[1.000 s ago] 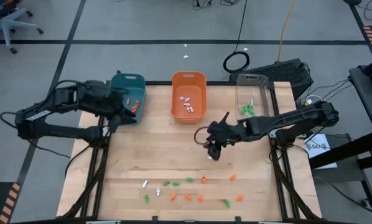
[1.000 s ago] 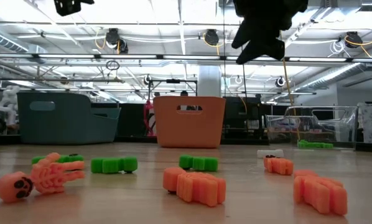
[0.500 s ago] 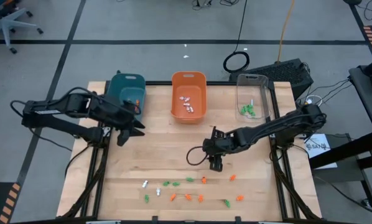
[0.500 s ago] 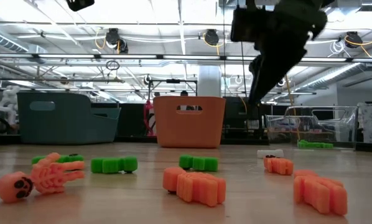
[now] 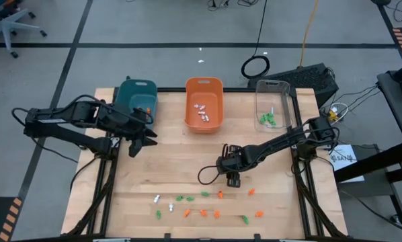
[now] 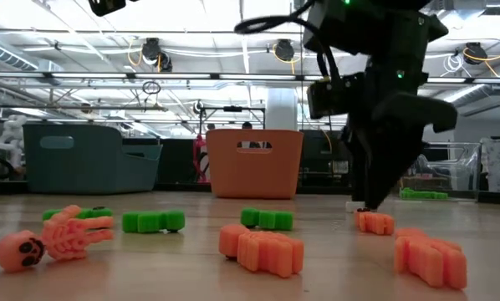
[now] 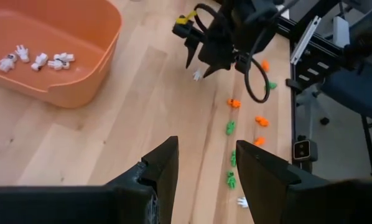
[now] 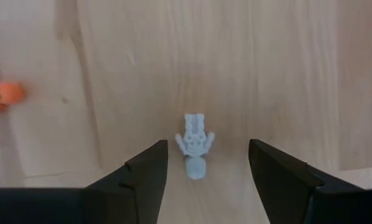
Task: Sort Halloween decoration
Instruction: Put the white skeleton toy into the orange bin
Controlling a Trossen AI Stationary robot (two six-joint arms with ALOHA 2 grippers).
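Halloween decoration pieces, tiny orange, green and white trinkets (image 5: 204,205), lie scattered on the wooden table (image 5: 167,168) toward its near edge. One white skeleton (image 8: 195,146) lies flat farther in. My right gripper (image 8: 208,149) points down at it, open, low over the table (image 5: 231,180), one finger on either side of the skeleton and clear of it. My left gripper (image 5: 138,145) hovers open and empty just near of the teal bin (image 5: 137,101).
Three bins stand along the far edge: the teal one with orange pieces, an orange bin (image 5: 204,101) with white pieces, and a clear bin (image 5: 273,104) with green ones. Bare wood lies between the bins and the scattered pieces. A dark cable loop (image 5: 208,173) hangs by the right gripper.
My right gripper has come down toward the table and a little toward its near edge, tipping to point more steeply down, and now stands over the white skeleton. My left gripper has swung off the teal bin toward the near edge, then stopped.
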